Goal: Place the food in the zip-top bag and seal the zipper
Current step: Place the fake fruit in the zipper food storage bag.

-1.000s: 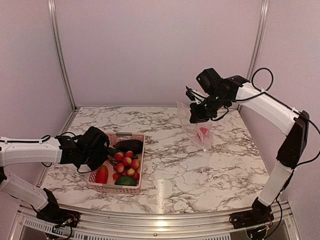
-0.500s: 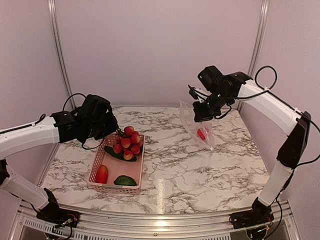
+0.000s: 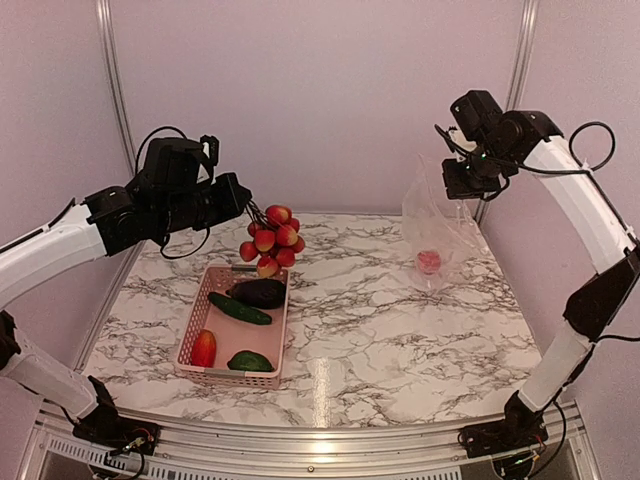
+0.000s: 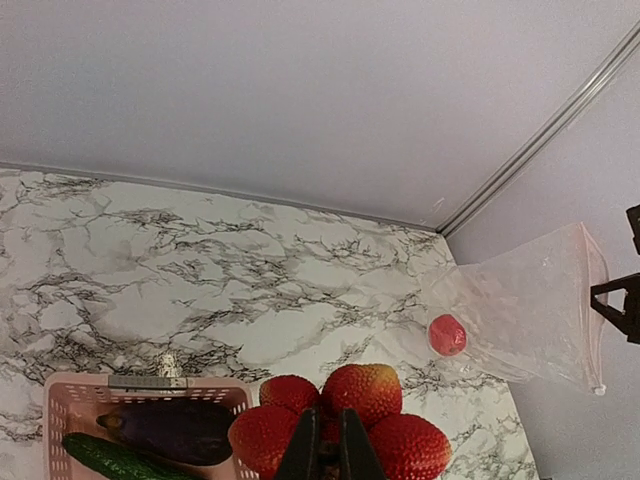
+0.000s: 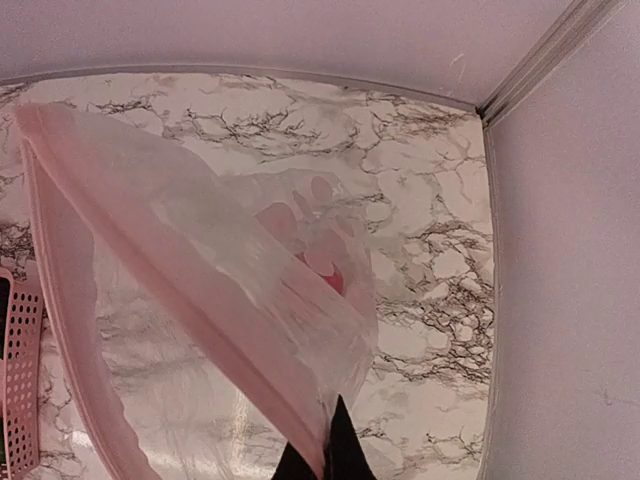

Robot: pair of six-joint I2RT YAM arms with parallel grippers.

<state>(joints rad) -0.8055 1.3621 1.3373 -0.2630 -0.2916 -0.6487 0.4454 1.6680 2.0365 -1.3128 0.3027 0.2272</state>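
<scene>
My left gripper is shut on the stem of a bunch of red-yellow fruit, which hangs in the air above the far end of the pink basket. In the left wrist view the bunch bulges around the closed fingers. High at the right, my right gripper is shut on the mouth edge of the clear zip-top bag, which hangs down to the table with one red piece inside. The pink zipper strip runs into the right gripper, and the bag's mouth gapes.
The basket holds a dark eggplant, a cucumber, a red piece and a green piece. Marble tabletop lies between basket and bag. Walls with metal corner rails close in the back and sides.
The left arm has lifted the fruit bunch out of the basket, up and to the right. The right arm has raised the bag higher and carried it toward the right wall.
</scene>
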